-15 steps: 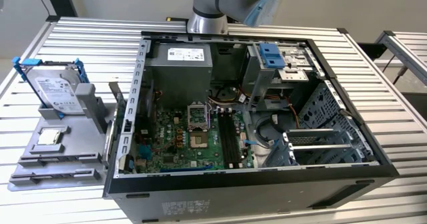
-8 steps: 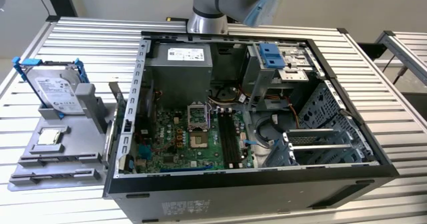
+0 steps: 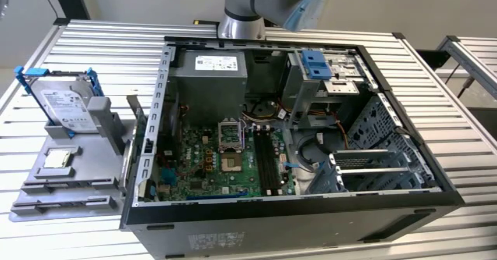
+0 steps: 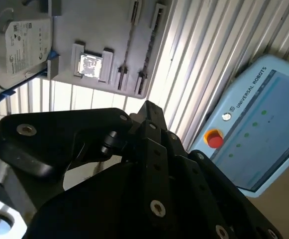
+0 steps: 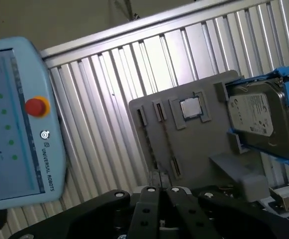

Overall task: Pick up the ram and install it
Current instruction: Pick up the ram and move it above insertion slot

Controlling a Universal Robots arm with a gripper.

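Note:
My gripper [image 5: 160, 190] [image 4: 146, 107] hangs high over the grey parts tray [image 5: 204, 139] [image 4: 94, 30], its black fingers drawn together with nothing visible between them. The ram is hidden from me. The tray's two long slots [image 5: 168, 142] [image 4: 127, 50] show just thin dark lines, and I cannot tell whether a stick stands in them. In the exterior view the tray [image 3: 39, 178] lies at the left of the open computer case [image 3: 295, 213]. The motherboard's black memory slots [image 3: 269, 155] run down its middle. My arm [image 3: 256, 4] rises behind the case.
A silver hard drive in blue brackets [image 3: 66, 103] [image 5: 258, 117] stands on the tray, with a small square processor chip [image 3: 59, 159] [image 5: 190, 107] beside it. A teach pendant with a red stop button [image 5: 37, 106] [image 4: 214, 139] lies on the ribbed table [image 5: 109, 89].

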